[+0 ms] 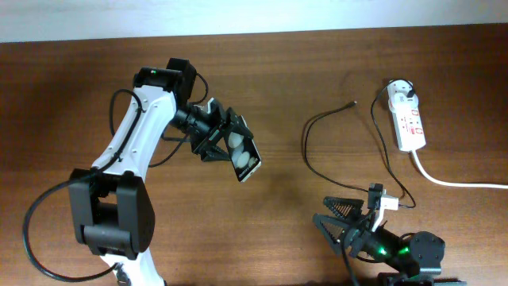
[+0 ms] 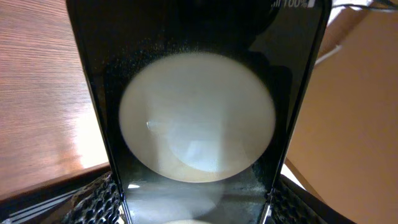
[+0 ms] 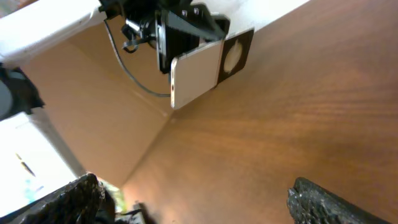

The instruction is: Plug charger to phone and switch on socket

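Above the left half of the wooden table [image 1: 95, 79], the left gripper [image 1: 221, 143] is clamping the phone [image 1: 243, 156] by its long edges and holding it tilted in the air, white circles facing up. At the near right, the right gripper [image 1: 343, 224] is hanging with its fingers spread wide and nothing between them. The charger [image 1: 306, 144] is lying well apart from the phone, its connector tip [image 1: 353, 102] resting free on the wood and its white plug head [image 1: 406, 96] apparently sitting in the far end of the socket [image 1: 410, 125]. The danger is sitting in the mating: a thin tip pinched off-axis is likely to be twisting or slipping, and a phone gripped only at its edges is liable to pivot under the push. The slack cable is also running just beside the right gripper, so a careless reach is risking a snag that drags the socket
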Robot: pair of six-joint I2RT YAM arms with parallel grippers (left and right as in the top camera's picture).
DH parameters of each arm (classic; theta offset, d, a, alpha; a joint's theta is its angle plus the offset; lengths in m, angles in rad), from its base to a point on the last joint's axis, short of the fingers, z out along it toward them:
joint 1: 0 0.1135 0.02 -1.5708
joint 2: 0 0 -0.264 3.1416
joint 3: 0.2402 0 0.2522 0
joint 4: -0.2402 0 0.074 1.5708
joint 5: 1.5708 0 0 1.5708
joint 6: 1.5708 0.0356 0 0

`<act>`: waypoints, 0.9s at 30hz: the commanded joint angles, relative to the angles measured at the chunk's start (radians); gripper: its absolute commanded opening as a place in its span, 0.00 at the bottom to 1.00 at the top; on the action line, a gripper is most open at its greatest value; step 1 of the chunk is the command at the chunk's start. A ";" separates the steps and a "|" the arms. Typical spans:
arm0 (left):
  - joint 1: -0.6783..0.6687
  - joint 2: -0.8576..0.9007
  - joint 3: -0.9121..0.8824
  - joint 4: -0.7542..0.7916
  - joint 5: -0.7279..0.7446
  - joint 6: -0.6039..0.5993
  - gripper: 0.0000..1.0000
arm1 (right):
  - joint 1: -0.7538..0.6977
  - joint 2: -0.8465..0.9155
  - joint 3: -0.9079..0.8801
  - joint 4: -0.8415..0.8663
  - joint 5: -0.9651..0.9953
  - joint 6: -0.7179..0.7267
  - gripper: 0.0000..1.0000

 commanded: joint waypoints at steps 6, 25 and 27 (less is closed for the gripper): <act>0.005 -0.043 0.019 0.056 -0.027 0.025 0.63 | 0.004 0.026 0.019 0.002 0.179 0.054 0.98; 0.005 -0.043 0.019 0.138 0.001 0.013 0.65 | 0.896 1.344 0.776 0.183 1.280 -0.022 0.99; 0.005 -0.043 0.019 0.138 0.008 0.013 0.65 | 0.896 1.404 0.776 0.231 1.281 0.018 0.97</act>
